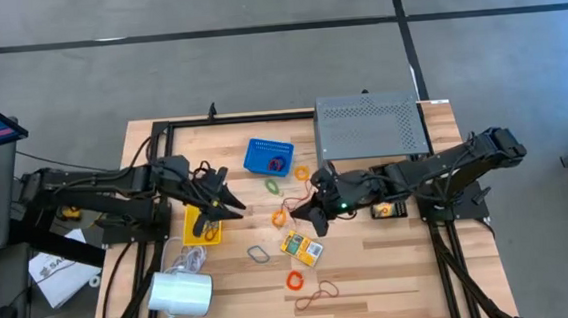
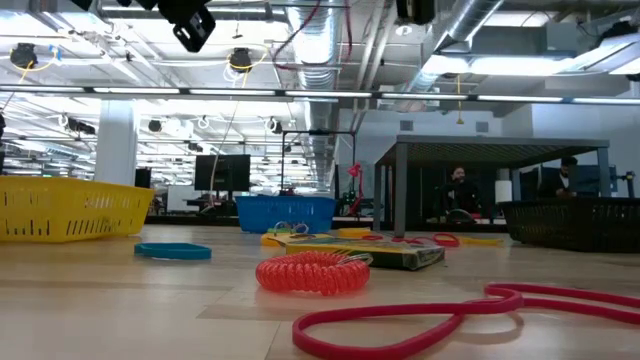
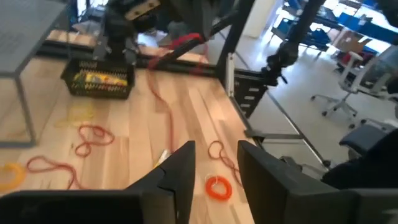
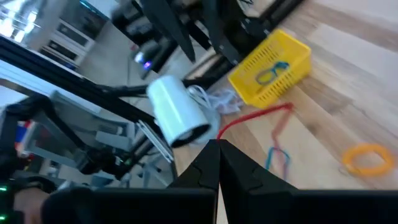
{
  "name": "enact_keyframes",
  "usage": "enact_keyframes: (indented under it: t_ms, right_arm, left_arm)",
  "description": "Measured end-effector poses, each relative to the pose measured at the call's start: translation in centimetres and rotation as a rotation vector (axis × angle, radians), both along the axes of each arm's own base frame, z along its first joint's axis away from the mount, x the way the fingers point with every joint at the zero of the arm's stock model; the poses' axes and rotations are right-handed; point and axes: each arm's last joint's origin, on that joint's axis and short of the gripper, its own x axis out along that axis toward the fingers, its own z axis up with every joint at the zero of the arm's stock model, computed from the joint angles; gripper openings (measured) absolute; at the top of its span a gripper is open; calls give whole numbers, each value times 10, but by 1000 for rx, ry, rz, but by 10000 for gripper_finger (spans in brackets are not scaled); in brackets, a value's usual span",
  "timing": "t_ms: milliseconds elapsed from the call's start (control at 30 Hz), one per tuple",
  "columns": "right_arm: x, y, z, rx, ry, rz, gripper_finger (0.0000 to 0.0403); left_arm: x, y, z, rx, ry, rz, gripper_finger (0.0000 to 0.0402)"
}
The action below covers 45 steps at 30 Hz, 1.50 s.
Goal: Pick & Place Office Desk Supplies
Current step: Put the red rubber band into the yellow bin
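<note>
Looking down: rubber bands (image 1: pixel 294 280) scattered centre and lower middle of frame, crayon box (image 1: pixel 301 248) flat among them. Bands light, soft, floppy, slide easy; pinch one strand. Box stiff, light; take by long sides. Left gripper (image 1: pixel 229 205) left of centre over yellow basket (image 1: pixel 195 230), fingers apart, empty. Right gripper (image 1: pixel 303 212) centre, fingers together, holding a red rubber band. Open room lower right; grey shelf (image 1: pixel 370 125) crowds top.

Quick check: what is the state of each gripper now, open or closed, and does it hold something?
Left gripper: open above the table, with nothing between the fingers.
Right gripper: closed; a red rubber band hangs from its grip.
</note>
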Motion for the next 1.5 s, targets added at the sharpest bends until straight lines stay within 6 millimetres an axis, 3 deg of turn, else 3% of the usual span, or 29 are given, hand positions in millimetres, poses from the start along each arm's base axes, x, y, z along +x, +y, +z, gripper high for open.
enact_keyframes:
  t_ms: [367,600,933,1500]
  right_arm:
    - [4,1,14,20,-150,5,0]
    - [6,1,20,31,-210,5,0]
    - [8,1,28,45,-304,-6,0]
    - [8,1,39,44,-409,-13,0]
  left_arm:
    - [16,-4,-5,-2,-16,-1,191]
    - [32,-8,-6,-12,-87,-15,218]
    - [52,-11,-10,-102,-139,24,219]
    - [67,-14,-9,-231,-226,38,219]
